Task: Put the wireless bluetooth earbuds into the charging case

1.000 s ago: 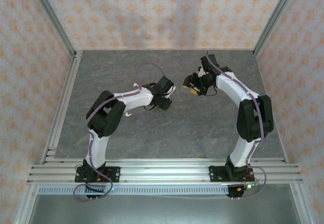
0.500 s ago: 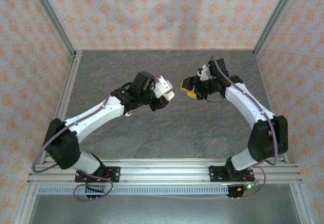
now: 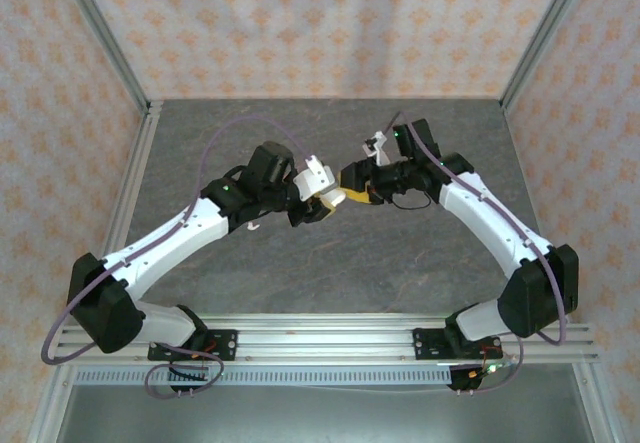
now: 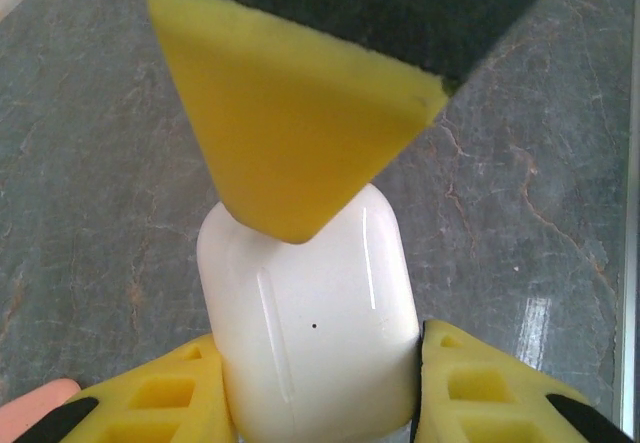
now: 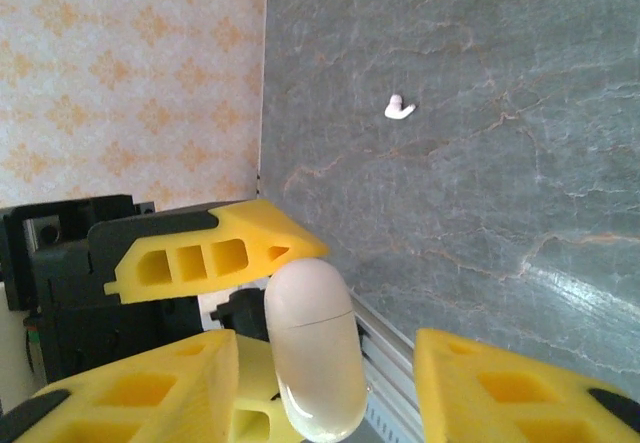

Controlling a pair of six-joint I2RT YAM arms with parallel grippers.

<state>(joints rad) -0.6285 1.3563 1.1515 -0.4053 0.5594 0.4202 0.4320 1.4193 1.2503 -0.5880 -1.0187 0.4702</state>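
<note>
Currently the left hand (image 4: 320, 368) clamps the closed white charging case (image 4: 310, 303), the right hand (image 5: 327, 353) stands open astride its top, and a white earbud (image 5: 399, 109) lies on the bench (image 5: 480, 183) well apart from it; recommend lifting the lid squarely, base held firm.

**Camera layout.** Top external camera is looking down from above and behind the arm bases (image 3: 190, 343) at 6 o'clock, facing the back wall (image 3: 330, 33) at 12 o'clock, far off. The 2 wrist cameras are looking along their own fingers (image 4: 450, 353), very near; all 3 views are sharing the white case (image 4: 310, 333) and table (image 3: 330, 263).
</note>
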